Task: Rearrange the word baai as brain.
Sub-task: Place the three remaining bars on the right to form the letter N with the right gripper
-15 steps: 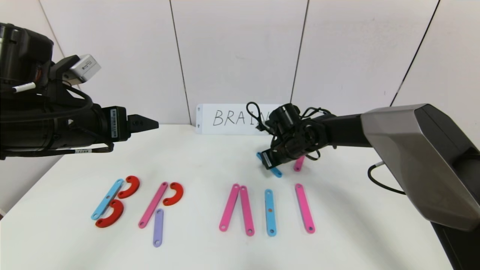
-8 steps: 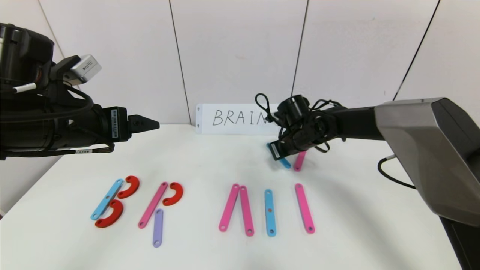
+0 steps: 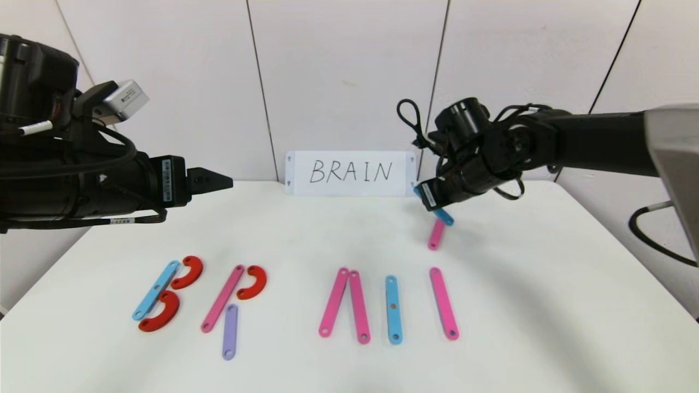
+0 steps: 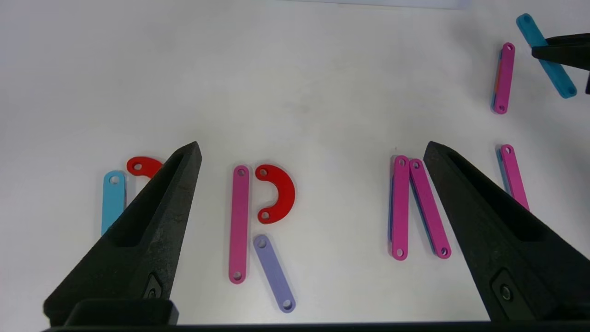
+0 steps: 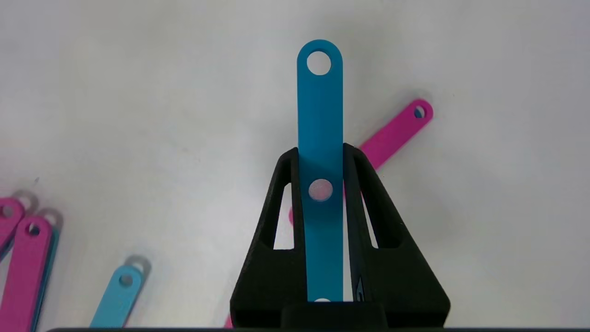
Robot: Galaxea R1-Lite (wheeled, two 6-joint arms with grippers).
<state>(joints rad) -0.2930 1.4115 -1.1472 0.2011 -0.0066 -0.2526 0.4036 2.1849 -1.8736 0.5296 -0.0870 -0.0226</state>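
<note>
Plastic strips and curves on the white tabletop (image 3: 306,229) already read most of the way to the target word: a light-blue strip with two red half-rings (image 3: 164,297) made the B, a pink strip, a red half-ring and a purple strip (image 3: 230,331) made the R, and a single light-blue upright (image 3: 394,309) stood as the I. By my reading the A was unfinished — two pink strips (image 3: 345,304) met at the top with no crossbar — and the N had only one pink upright (image 3: 443,303), so a diagonal and a second upright remained. The white card with handwritten BRAIN (image 3: 351,173) stood at the back. The right gripper (image 5: 320,193) was raised above the far right of the tabletop, its fingers clamped on a flat light-blue holed strip (image 5: 320,120) — gripped near its middle, the free end jutting beyond the fingertips and clear of the surface. A short pink strip (image 3: 436,234) lay just below it on the tabletop, apart from the fingers. The left gripper (image 4: 313,152) hung idle over the left side, fingers spread wide and empty.
</note>
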